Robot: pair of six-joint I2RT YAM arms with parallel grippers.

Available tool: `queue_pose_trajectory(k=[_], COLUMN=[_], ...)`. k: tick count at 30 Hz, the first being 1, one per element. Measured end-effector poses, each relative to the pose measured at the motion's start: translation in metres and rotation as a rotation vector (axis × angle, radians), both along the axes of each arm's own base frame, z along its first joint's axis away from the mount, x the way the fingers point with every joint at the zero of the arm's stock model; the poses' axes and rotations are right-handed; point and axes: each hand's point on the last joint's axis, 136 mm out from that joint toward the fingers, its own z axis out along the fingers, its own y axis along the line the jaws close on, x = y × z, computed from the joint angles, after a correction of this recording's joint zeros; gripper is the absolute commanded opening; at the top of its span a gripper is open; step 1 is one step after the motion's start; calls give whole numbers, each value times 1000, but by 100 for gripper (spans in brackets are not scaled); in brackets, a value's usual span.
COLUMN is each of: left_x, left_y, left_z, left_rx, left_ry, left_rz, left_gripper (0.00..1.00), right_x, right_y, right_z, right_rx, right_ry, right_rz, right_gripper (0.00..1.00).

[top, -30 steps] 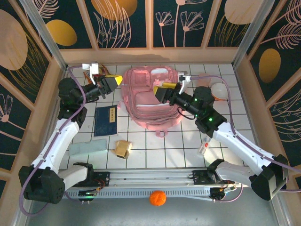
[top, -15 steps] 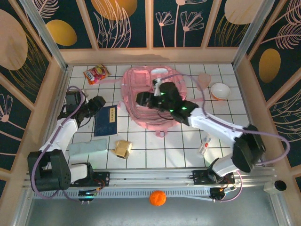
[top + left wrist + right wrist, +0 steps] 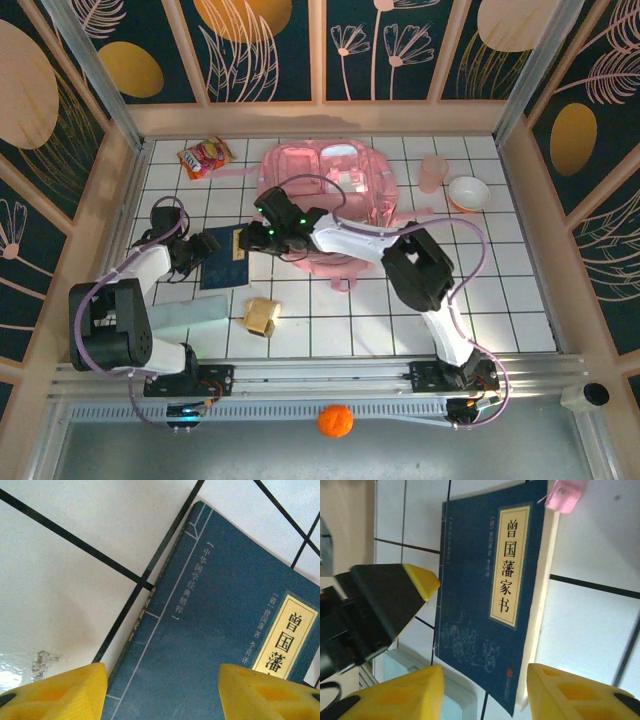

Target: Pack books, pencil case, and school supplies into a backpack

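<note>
The left fingers point(image 3: 60, 690), shut a moment ago, are standing released astride the book's point(image 3: 210, 630) left edge. The right fingers point(image 3: 570, 690) are hovering apart over its cover. Both arms are swinging from the backpack point(image 3: 330, 185) to the book, which is lying flat on the counter point(image 3: 330, 310) left of it, unpacked.

left arm point(image 3: 140, 272) and right arm point(image 3: 350, 238) — white shells, black joints
lilac cables point(image 3: 472, 262) trail each; left tool point(image 3: 160, 695) and right tool point(image 3: 485, 692) wear yellow fingertips point(image 3: 52, 690)

The top camera looks steeply down on the whole bench point(image 3: 400, 300). Both wrist cameras face down, close above the same book point(image 3: 200, 645).
</note>
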Motion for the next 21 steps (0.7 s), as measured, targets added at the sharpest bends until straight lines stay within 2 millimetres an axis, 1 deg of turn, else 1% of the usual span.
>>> queue_pose_trajectory(k=[3,8,9,12,14,16,18,21], left_x=[0,-8,-8,-7,-7,-7,-9,-13], left_y=[1,0,1,-1,-2,-10,-18,-26], left_z=[-2,-21,-22,-21,-21,-18,-16,-10], left_rx=[9,12,12,4,-9,-51,-85,-124], left_ry=[-1,48,46,39,30,5,-17,-42], left_rz=[-4,-17,-19,-27,-30,-47,-58,-65], left_gripper=[57,56,55,53,51,51,51,59], right_x=[-2,-6,-8,-14,-15,-15,-11,-3], right_y=[9,14,13,11,11,9,4,-7], right_z=[-15,-42,-48,-62,-70,-76,-75,-78], right_rx=[-28,-77,-88,-106,-118,-143,-173,-205], right_ry=[30,79,90,126,138,142,132,132], right_rz=[23,56,63,77,82,85,75,59], right_gripper=[47,42,40,35,29,24,21,16])
